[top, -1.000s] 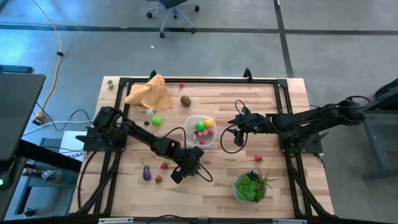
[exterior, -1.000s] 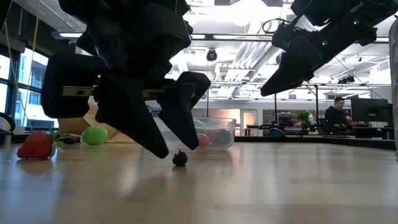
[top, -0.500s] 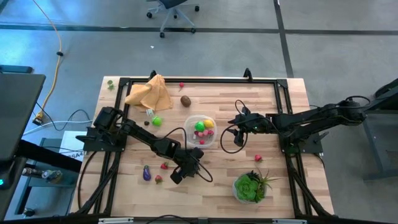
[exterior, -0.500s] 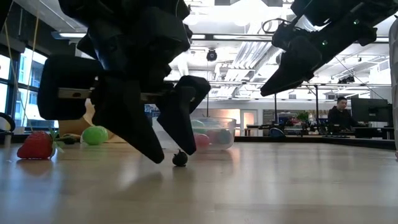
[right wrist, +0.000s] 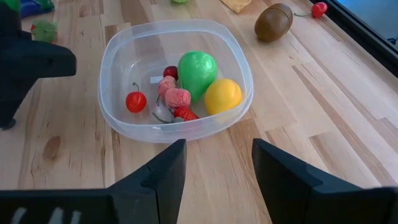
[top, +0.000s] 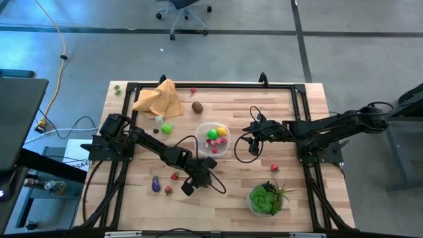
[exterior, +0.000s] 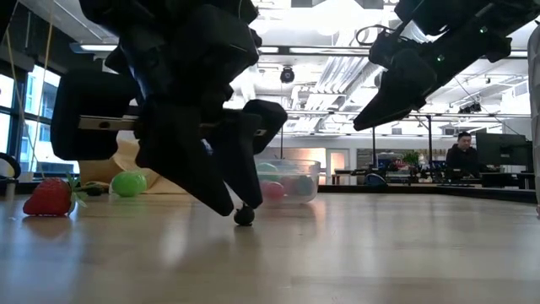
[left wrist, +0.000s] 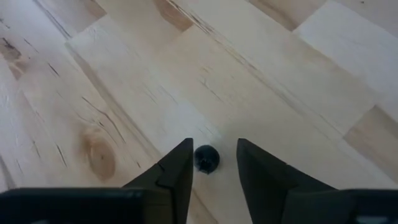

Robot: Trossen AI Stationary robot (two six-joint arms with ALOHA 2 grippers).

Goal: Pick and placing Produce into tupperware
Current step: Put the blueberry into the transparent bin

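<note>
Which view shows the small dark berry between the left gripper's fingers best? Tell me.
The left wrist view: the dark berry sits plainly between the left gripper fingers. The low view shows it partly; the high view hides it.

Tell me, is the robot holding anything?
Not yet. The left gripper has a small dark berry between its fingers, not pinched. The right gripper is empty.

**What we cannot make out**

From above, the left claw [top: 188,188] covers the small dark ball [left wrist: 206,159], whose kind we cannot name. In the low view the arm hides the left part of the tupperware [exterior: 295,179]; a pale piece [right wrist: 163,112] inside is perhaps garlic.
</note>
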